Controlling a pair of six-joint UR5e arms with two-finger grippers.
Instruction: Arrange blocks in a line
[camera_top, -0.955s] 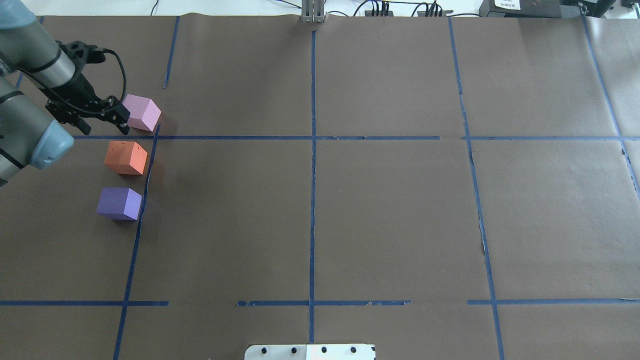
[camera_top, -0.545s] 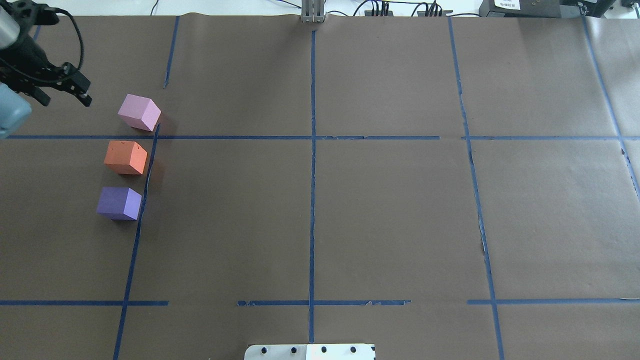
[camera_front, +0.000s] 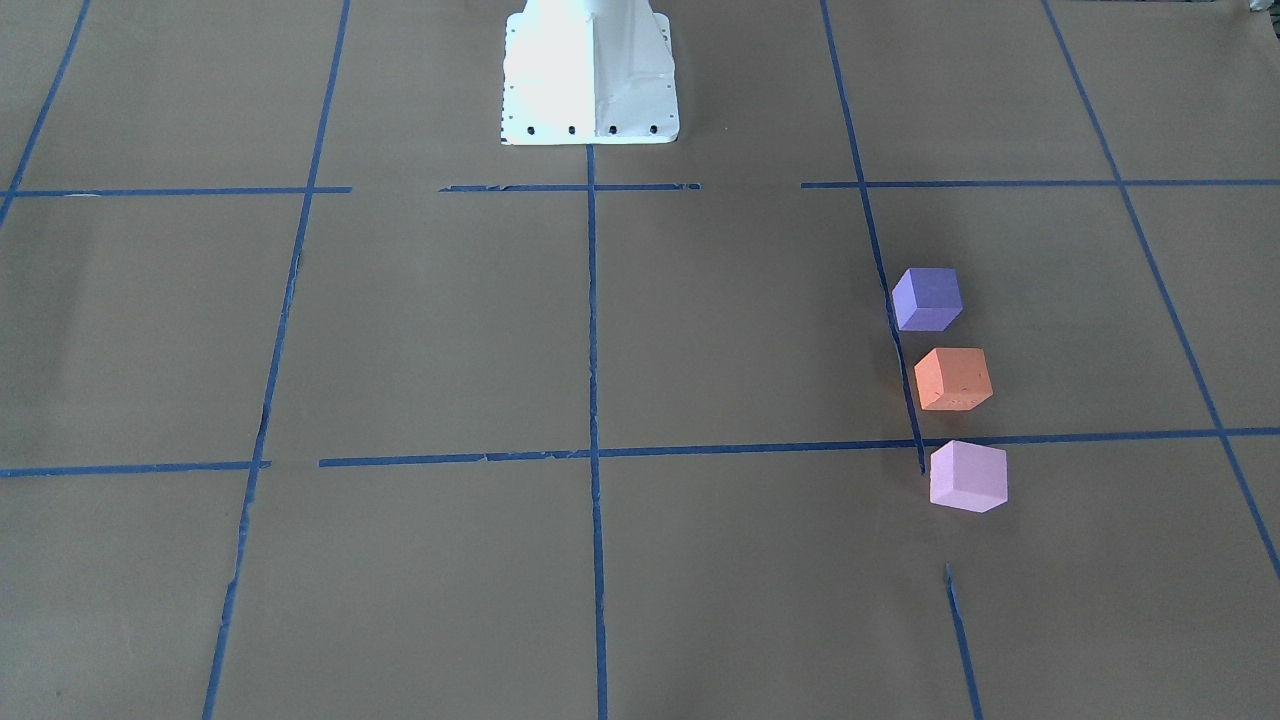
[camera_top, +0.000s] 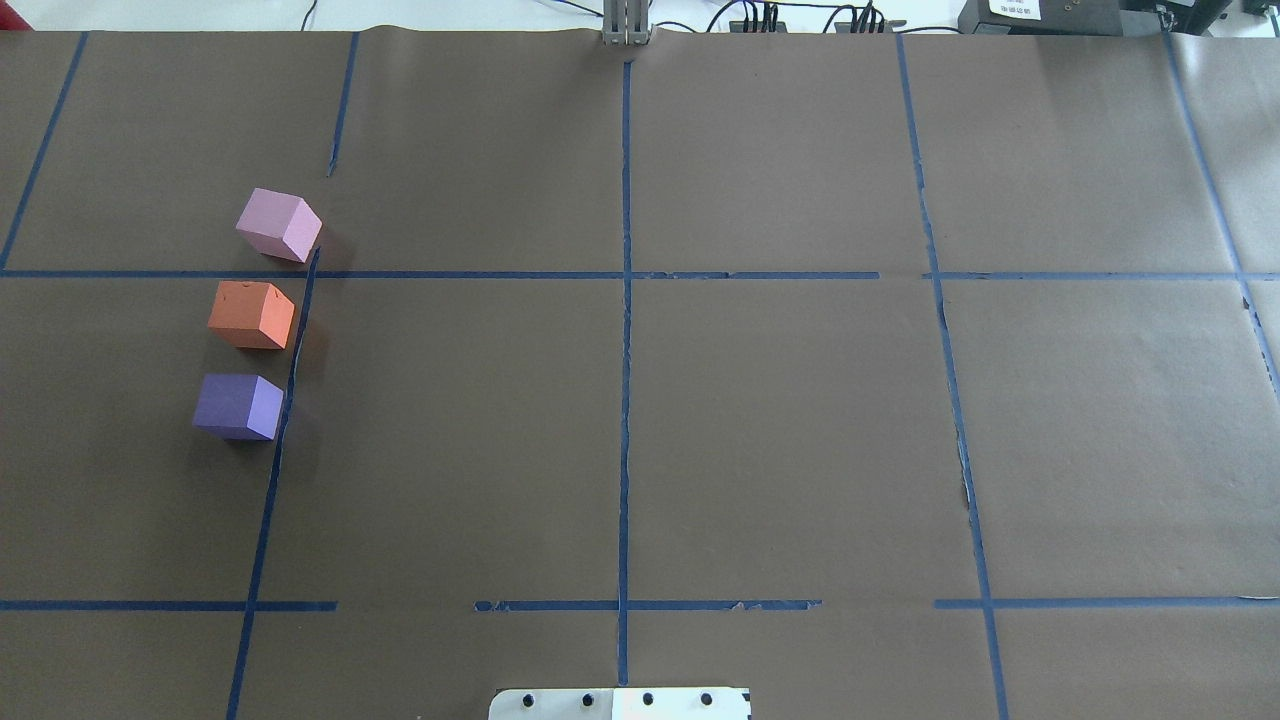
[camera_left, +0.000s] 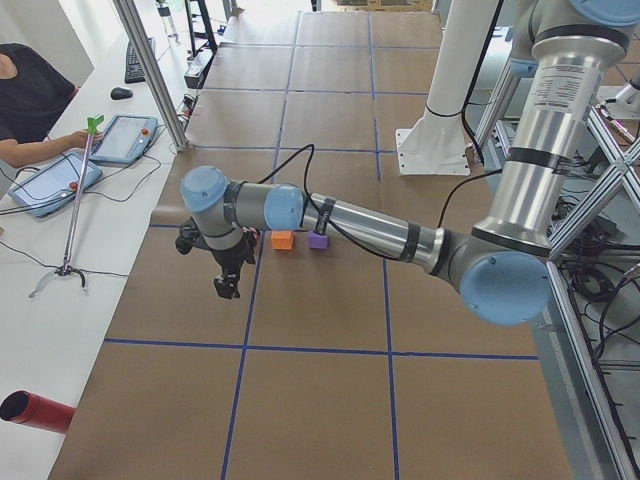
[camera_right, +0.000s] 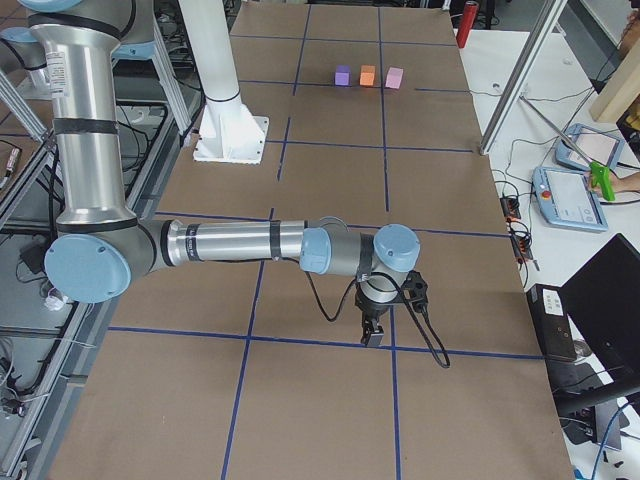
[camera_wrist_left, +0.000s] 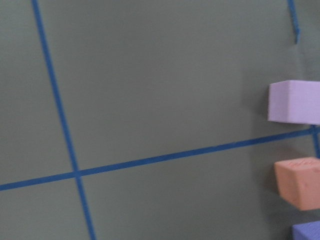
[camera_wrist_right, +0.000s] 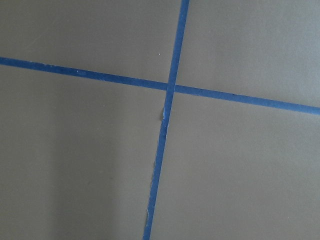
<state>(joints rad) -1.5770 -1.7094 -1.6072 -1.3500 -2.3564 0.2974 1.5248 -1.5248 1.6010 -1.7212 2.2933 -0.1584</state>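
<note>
Overhead exterior: a row is seen beside a blue tape line (camera_top: 290, 370) on the tabletop (camera_top: 700, 420). Nearest the robot lies the purple block (camera_top: 238, 406), then the orange block (camera_top: 252, 315), and farthest out the pink block (camera_top: 279, 225). Each is parted from its neighbour by a small gap, and the pink one is turned slightly askew. The line is judged done, so a clean retreat is called for. The left tool (camera_left: 228, 280), seen only from the table's end, is best held high and led away from the row, so that no block is nudged. It is open. Whether the right tool (camera_right: 373, 330), well apart from the blocks, is open or closed cannot be told.
</note>
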